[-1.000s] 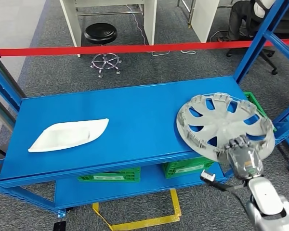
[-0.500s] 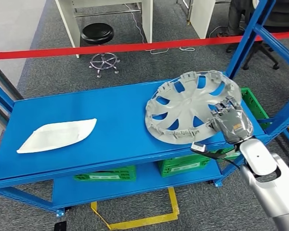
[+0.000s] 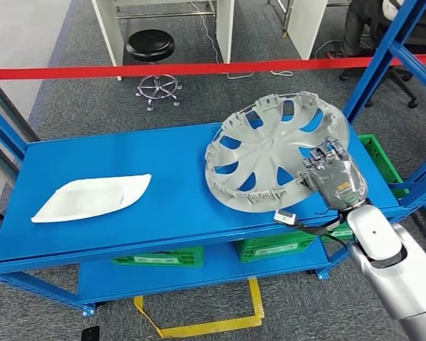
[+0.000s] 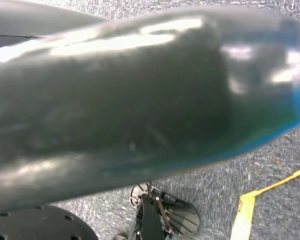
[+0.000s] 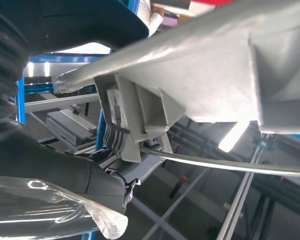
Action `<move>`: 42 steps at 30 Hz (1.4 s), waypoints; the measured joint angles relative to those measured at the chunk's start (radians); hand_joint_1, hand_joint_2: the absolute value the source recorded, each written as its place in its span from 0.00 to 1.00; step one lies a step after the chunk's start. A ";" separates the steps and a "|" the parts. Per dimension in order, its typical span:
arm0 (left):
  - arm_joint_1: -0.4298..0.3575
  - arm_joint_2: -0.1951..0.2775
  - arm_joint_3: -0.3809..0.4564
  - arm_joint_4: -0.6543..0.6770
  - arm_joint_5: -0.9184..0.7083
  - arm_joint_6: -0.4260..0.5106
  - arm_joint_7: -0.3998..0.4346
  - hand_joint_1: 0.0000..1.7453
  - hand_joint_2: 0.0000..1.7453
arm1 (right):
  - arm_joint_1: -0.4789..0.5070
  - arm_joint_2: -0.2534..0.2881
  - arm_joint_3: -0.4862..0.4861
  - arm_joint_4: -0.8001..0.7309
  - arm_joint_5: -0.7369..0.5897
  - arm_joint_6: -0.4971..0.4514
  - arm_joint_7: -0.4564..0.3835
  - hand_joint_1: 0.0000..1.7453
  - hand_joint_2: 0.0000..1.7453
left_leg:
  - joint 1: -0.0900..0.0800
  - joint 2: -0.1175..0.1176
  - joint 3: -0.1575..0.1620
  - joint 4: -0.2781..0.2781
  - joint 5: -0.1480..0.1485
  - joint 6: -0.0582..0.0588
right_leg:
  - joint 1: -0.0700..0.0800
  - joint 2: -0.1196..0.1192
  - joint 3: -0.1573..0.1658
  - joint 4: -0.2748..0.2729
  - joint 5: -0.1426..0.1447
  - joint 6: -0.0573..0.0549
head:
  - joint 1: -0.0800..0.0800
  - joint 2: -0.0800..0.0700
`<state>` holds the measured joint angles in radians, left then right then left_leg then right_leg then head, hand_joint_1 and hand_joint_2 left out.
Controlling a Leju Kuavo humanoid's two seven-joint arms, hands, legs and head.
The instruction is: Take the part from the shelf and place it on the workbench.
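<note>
While right robot hand (image 3: 334, 179) grips hubcap (image 3: 270, 153), tilted above workbench (image 3: 167, 177)

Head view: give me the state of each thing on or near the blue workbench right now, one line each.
Hubcap: tilted, gripped at its near right rim, not flat on the surface.
Right robot hand: holds the hubcap's rim.
White part: lying flat on the left of the bench, untouched.
Blue workbench: top carries the white part.
Green crates: sitting on the lower shelf.
</note>
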<state>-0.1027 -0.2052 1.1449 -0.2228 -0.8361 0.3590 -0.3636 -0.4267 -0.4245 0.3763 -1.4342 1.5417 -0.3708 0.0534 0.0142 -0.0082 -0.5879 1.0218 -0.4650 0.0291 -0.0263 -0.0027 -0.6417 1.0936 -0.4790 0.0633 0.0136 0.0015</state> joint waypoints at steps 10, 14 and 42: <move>0.000 -0.002 0.001 0.000 -0.015 0.000 -0.005 0.00 0.00 | 0.027 -0.001 0.000 -0.034 0.025 -0.130 0.038 1.00 1.00 | -0.001 0.002 -0.117 0.255 -0.124 -0.035 | 0.008 0.001 0.040 -0.065 0.000 -0.057 | -0.005 0.000; 0.001 -0.002 -0.001 0.000 -0.030 -0.001 -0.009 0.00 0.00 | 0.053 -0.009 -0.003 -0.087 0.027 -0.255 0.078 1.00 1.00 | -0.011 0.001 -0.098 0.190 -0.039 -0.010 | 0.020 0.007 0.051 -0.065 -0.006 -0.063 | -0.006 0.000; 0.001 -0.003 -0.021 0.000 -0.051 -0.085 -0.085 0.00 1.00 | 0.242 0.180 -0.278 -0.416 0.026 -0.312 -0.427 1.00 1.00 | -0.008 0.002 -0.148 0.309 -0.132 -0.038 | 0.008 -0.001 0.059 -0.074 -0.007 -0.060 | -0.005 0.000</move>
<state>-0.1014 -0.2082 1.1236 -0.2228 -0.8868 0.2736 -0.4482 -0.1851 -0.2444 0.0983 -1.8500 1.5677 -0.6833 -0.3731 0.0063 -0.0064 -0.7356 1.3310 -0.5972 -0.0090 -0.0180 -0.0038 -0.5828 1.0197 -0.4858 0.0030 0.0088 0.0015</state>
